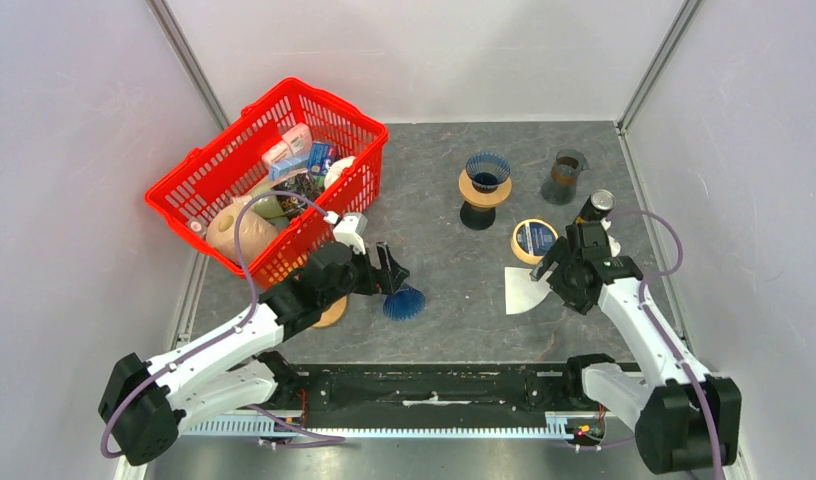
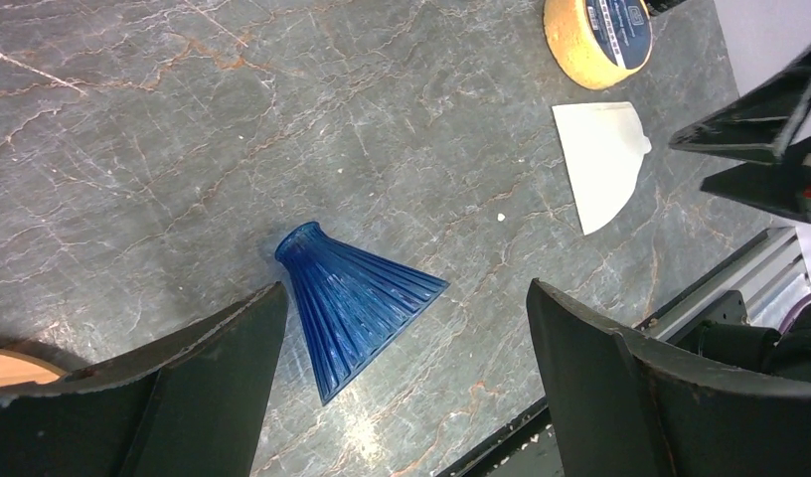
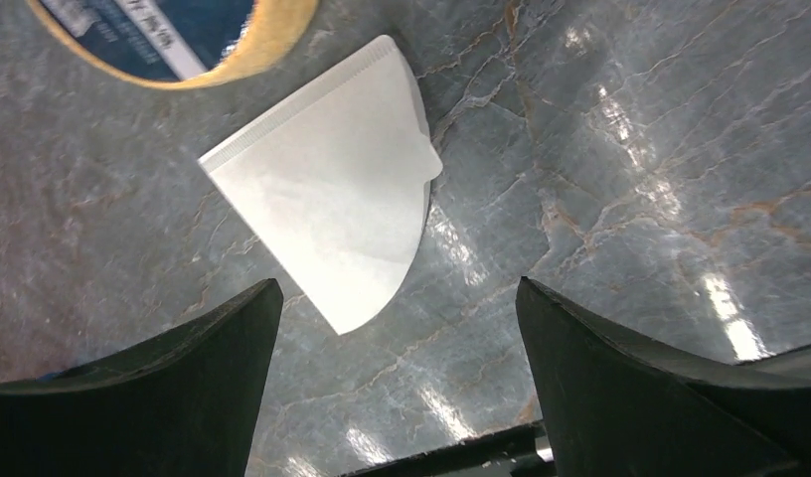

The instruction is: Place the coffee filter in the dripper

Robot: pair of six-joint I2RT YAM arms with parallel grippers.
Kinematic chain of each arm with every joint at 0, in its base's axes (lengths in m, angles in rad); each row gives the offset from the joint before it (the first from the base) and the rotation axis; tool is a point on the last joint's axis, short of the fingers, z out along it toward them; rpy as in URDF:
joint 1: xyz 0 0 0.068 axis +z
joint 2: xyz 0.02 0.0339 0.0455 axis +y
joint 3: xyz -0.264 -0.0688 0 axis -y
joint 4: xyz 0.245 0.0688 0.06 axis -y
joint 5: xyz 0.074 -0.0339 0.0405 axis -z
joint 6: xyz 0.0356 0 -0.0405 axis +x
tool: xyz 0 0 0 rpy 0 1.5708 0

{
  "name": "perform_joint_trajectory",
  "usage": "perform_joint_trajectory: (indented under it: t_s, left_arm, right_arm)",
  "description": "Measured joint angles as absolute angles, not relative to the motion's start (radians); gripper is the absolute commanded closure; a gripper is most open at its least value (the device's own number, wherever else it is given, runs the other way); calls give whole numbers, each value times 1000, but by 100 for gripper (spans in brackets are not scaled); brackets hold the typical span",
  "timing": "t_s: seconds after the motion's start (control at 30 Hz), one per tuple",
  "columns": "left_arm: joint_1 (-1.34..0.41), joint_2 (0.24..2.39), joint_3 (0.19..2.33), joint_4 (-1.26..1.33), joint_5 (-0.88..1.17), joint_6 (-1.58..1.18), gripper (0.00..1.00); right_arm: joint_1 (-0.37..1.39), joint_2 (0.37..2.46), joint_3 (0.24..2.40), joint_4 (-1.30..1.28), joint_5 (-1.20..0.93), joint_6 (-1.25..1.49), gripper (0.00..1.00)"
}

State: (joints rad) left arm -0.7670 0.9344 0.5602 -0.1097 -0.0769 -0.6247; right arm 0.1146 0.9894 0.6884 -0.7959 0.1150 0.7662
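Wide-spread black jaws frame the bottom of each wrist view, and neither pair holds anything. Between the left jaws, as the left wrist camera sees it, a blue ribbed dripper point(image 2: 357, 298) lies on its side on the grey marbled worktop point(image 2: 183, 119). Its narrow neck points to the upper left of that view and its wide mouth to the lower right. Whether the jaws hang over it or reach the surface is hard to tell from this angle. From above, the same dripper point(image 1: 404, 302) lies just in front of the left jaws, near the front middle of the worktop, with a round wooden disc point(image 1: 331, 312) partly under the left arm beside it.

The white paper coffee filter point(image 3: 332, 224) lies flat and folded on the worktop, on the right side and well apart from the dripper. The right jaws hang above it, open, and the filter shows in the gap between them, closer to the left one. A yellow roll of tape point(image 1: 534, 240) lies just behind the filter.

Further back, a second blue dripper point(image 1: 487, 168) stands on a wooden ring and black stand, with a dark glass jug point(image 1: 566, 176) to its right. A red plastic basket point(image 1: 334, 103) full of groceries takes up the back left corner
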Motion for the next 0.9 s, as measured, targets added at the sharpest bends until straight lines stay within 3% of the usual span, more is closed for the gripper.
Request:
perform_joint_trajectory:
  t_s: [0.4, 0.9]
  left_arm:
    - [-767, 935, 560, -101, -75, -625, 4]
    - [-767, 950, 560, -102, -75, -625, 4]
  right_arm:
    - [17, 1230, 601, -540, -7, 794, 29]
    - [9, 1244, 584, -491, -11, 778, 80]
